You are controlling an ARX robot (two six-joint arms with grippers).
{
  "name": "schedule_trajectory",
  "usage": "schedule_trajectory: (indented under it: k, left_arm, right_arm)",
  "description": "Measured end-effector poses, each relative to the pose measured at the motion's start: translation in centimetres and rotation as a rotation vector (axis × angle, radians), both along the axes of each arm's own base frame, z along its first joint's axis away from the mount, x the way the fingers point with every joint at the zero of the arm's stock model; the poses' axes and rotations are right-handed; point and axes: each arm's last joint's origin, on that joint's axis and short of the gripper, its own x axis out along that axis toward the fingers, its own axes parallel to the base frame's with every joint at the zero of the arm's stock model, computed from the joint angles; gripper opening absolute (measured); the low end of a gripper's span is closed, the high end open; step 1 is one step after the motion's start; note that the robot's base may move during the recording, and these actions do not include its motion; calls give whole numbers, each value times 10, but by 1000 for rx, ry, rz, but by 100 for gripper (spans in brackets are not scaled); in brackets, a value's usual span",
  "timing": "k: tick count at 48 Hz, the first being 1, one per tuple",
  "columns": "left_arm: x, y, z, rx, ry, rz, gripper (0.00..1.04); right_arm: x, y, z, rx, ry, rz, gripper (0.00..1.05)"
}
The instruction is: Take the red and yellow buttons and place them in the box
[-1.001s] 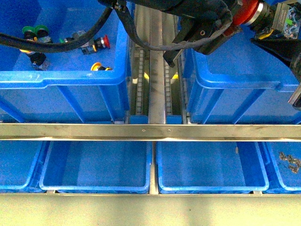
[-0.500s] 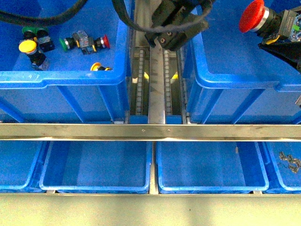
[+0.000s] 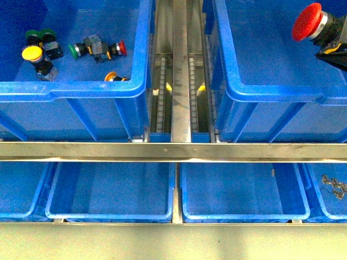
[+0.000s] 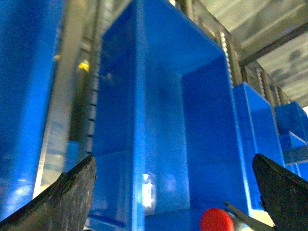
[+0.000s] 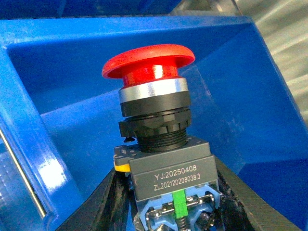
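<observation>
A red button (image 3: 308,21) is gripped by the right tool (image 3: 332,47) at the far right edge of the front view and is held over the inside of the right box (image 3: 271,98), with its cap turned toward the left box (image 3: 81,90). In the right wrist view the grey body of the red button (image 5: 166,168) is seen clamped in the right tool (image 5: 173,204) between two dark fingers (image 5: 103,207), with a silver ring under the red cap and the blue wall of the right box (image 5: 29,125) behind it. The left tool (image 4: 173,192) is seen only in the left wrist view, where its fingers (image 4: 67,197) are spread wide with nothing held between them; a deep blue box (image 4: 159,120) is framed between them, and the red cap (image 4: 216,221) is seen low in that picture. On the floor of the left box a yellow button (image 3: 32,54), a green switch (image 3: 39,37), a second green switch (image 3: 74,50) and a small red button (image 3: 121,47) are scattered, and a second yellow cap (image 3: 112,77) lies near the front wall. The two boxes are parted by a metal rail (image 3: 181,81). A steel bar (image 3: 173,151) is laid across the front, with shallow blue trays (image 3: 108,214) below it
</observation>
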Motion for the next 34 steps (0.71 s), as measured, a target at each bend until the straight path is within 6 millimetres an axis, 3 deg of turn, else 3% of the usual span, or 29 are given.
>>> schedule_trajectory:
  k: [4,10,14,24,29,34]
  left_arm:
    - [-8,35,-5,80,9,94,97]
    - [-22,64,-11,199,-17,185,97]
    - [-44,87,-14,319,-41,264,97]
    - [-103,111,-35,462,-31,297,97]
    - [-143,123,-69,517,80,304,97]
    - [-163,131,-89,521,127,315,97]
  right_arm:
    - [1,-3,2,2,1,-20,38]
    - [-1,-5,9,35,8,-58,38]
    - [-6,-8,21,77,-10,-81,37]
    - [-34,-17,50,207,4,-147,37]
    - [-55,-20,62,288,21,-178,37]
    - [-72,-24,71,334,18,-227,37]
